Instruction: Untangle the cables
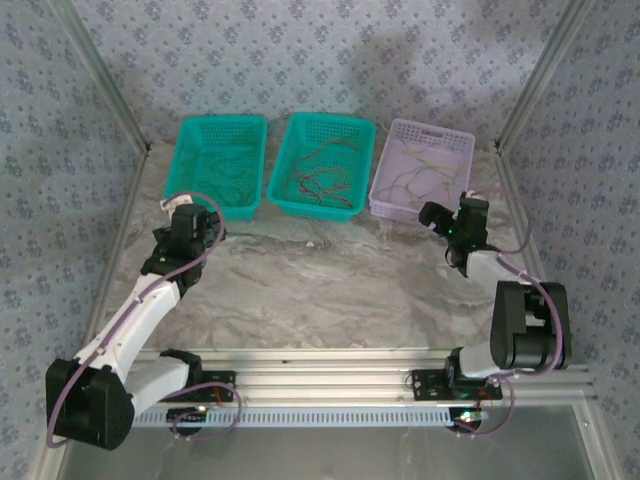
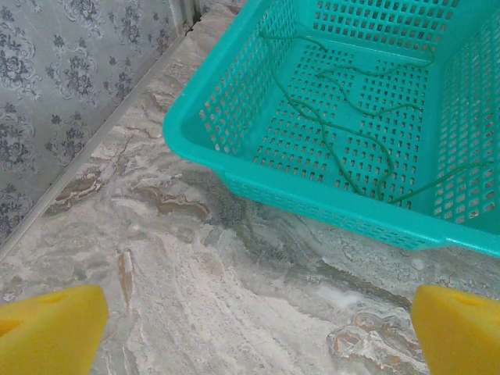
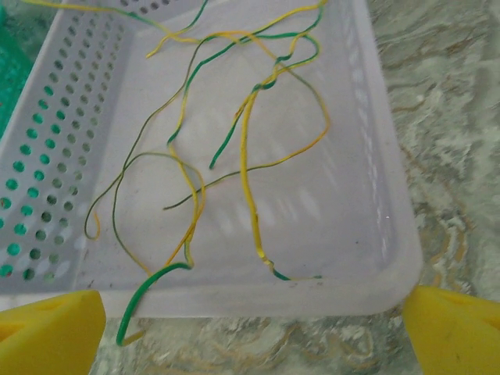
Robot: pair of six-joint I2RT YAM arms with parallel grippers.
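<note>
Marbled grey tabletop carrying three perforated plastic baskets: left teal basket, middle teal basket, lilac basket. Thin coloured cables lie loosely tangled in each. Left hand and right hand hang released, empty, near the outer baskets. Best practice: pinch one free cable end, draw slowly.

Lab cell: aluminium frame, marble tabletop

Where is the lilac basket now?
In the top view the lilac basket stands rightmost of three, beside the middle teal basket, just beyond the right claw.
</note>
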